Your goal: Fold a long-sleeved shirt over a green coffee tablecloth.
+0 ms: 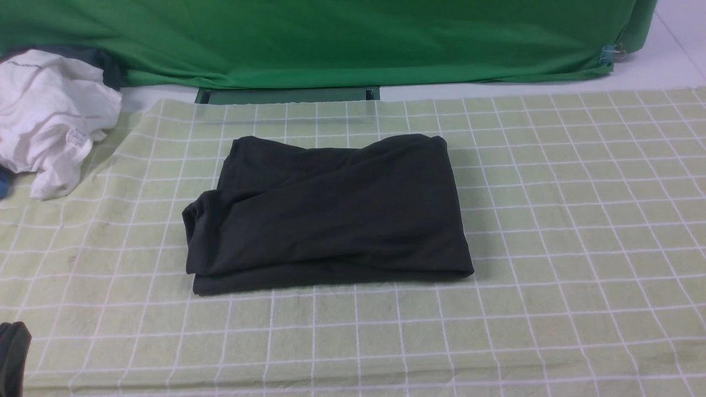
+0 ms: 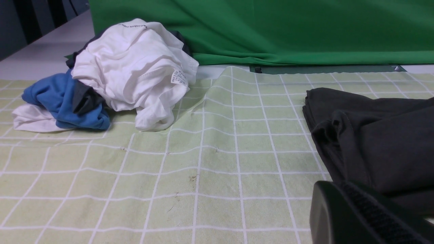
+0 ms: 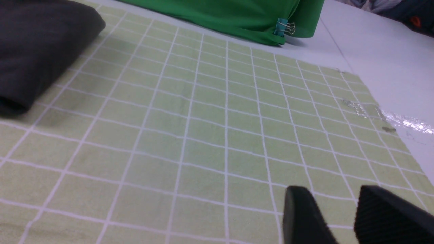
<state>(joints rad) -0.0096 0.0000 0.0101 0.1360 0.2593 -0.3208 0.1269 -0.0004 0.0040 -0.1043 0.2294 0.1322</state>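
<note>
The long-sleeved shirt [image 1: 325, 212] lies folded into a compact, roughly rectangular bundle near the middle of the green coffee tablecloth [image 1: 551, 220]; sleeves, neck opening and chest print are all folded under or inside and cannot be made out; along the near edge a lower layer projects slightly from beneath the upper one. The cloth extends past the frame on the near, left and right sides of the front view, so its full extent is not visible.

Left gripper [image 2: 342, 200]: only a dark tip appears at the lower left corner of the front view, and one ribbed pad at the corner of the left wrist view, cut off by the frame; the jaws are closed together and hold nothing; the shirt edge lies just beyond it, contact not discernible.

Right gripper [image 3: 339, 210]: absent from the front view; in the right wrist view two black fingers [image 3: 301, 213] stand partly apart with bare cloth showing between them; nothing is gripped; the fingers' bases are cut off by the frame.

A pile of clothes [image 1: 49, 118], white on top with blue and dark pieces partly hidden beneath, rests at the far left edge of the cloth, well apart from the shirt. A green backdrop [image 1: 353, 38] hangs behind; a binder clip [image 1: 609, 55] holds its right corner.
</note>
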